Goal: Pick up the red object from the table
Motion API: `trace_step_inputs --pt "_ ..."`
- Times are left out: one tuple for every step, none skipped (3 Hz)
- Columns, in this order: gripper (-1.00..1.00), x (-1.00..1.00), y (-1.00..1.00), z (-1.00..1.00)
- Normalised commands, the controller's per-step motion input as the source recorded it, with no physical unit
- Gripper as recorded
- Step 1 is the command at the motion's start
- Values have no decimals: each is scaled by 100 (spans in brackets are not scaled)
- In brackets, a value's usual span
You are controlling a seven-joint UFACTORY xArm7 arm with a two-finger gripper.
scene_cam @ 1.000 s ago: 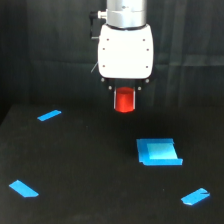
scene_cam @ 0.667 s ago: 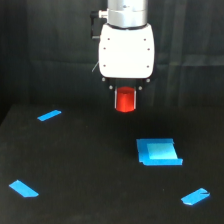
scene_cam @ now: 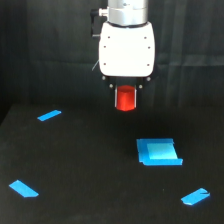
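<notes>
The red object (scene_cam: 125,98), a short red-orange cylinder, hangs upright just under the white body of my gripper (scene_cam: 125,102), in the upper middle of the exterior view. It is off the black table (scene_cam: 90,165), with dark space beneath it. The gripper is shut on it. Its fingers show as pale grey strips down both sides of the cylinder.
A flat blue square patch (scene_cam: 159,151) lies on the table below and towards the exterior view's right of the cylinder. Blue tape marks sit at the left (scene_cam: 49,115), lower left (scene_cam: 23,188) and lower right (scene_cam: 195,196). A black curtain hangs behind.
The gripper and the red object have risen very slightly. Nothing on the table has moved.
</notes>
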Motion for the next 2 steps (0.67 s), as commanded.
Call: trace_step_inputs --pt "-99 1 -1 26" --pt "-99 -4 -2 13"
